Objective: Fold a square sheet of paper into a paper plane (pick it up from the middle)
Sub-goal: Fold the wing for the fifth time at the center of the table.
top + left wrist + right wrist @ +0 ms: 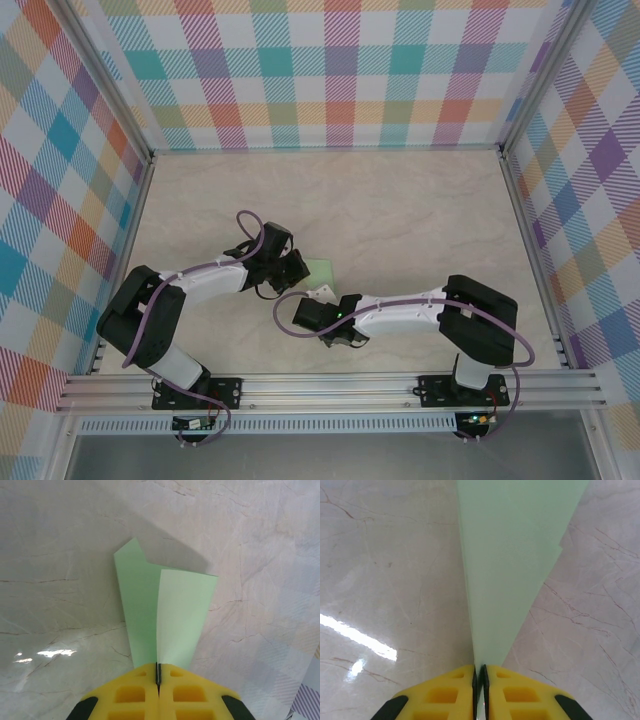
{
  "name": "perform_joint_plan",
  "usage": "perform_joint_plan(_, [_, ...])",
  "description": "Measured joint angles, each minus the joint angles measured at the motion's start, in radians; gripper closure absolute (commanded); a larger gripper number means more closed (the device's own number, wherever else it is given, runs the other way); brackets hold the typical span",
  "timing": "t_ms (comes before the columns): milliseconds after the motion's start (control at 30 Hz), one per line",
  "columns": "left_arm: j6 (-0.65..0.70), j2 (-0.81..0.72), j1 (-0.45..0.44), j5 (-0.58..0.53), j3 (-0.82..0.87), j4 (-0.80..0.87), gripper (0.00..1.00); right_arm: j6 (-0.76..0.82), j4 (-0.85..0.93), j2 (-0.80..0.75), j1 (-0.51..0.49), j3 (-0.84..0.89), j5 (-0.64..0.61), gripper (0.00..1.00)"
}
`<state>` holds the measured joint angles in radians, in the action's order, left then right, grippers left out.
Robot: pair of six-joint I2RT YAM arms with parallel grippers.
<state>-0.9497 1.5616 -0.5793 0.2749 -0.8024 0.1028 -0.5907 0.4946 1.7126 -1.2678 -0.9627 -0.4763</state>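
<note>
Evidently you are clenching the left gripper (158, 676) and holding the right gripper (480, 674) slightly open on the green paper (170, 615) edges, likely pressing its fold together

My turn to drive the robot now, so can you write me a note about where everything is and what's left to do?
Left gripper: shut on the green paper, at its narrow end.
Right gripper: slightly open around the same paper.
Paper: between both arms, over the table.
Done: paper gripped, one lengthwise crease in.
Left: nose and wing folds; it is no plane yet.
</note>
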Motion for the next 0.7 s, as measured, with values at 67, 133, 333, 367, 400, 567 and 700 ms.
perform_joint_plan(67, [0.0,0.0,0.0,0.0,0.0,0.0,0.97,0.004,-0.001,-0.002,0.0,0.0,0.001,0.82])
perform_joint_plan(133, [0.0,0.0,0.0,0.0,0.0,0.001,0.97,0.003,0.0,-0.002,0.0,0.0,0.003,0.75])
perform_joint_plan(333, [0.0,0.0,0.0,0.0,0.0,0.001,0.97,0.004,0.0,-0.035,0.002,0.0,0.007,0.65])
perform_joint_plan(367, [0.0,0.0,0.0,0.0,0.0,0.001,0.97,0.004,-0.002,-0.042,0.005,-0.001,0.007,0.64])
perform_joint_plan(400, [0.0,0.0,0.0,0.0,0.0,0.001,0.97,0.004,-0.003,-0.046,0.009,-0.003,0.007,0.64])
perform_joint_plan(567, [0.0,0.0,0.0,0.001,0.0,0.001,0.97,0.012,-0.008,-0.035,0.029,-0.041,0.005,0.64])
perform_joint_plan(700, [0.0,0.0,0.0,0.001,0.0,0.001,0.97,0.034,-0.032,-0.013,0.045,-0.075,0.001,0.65])
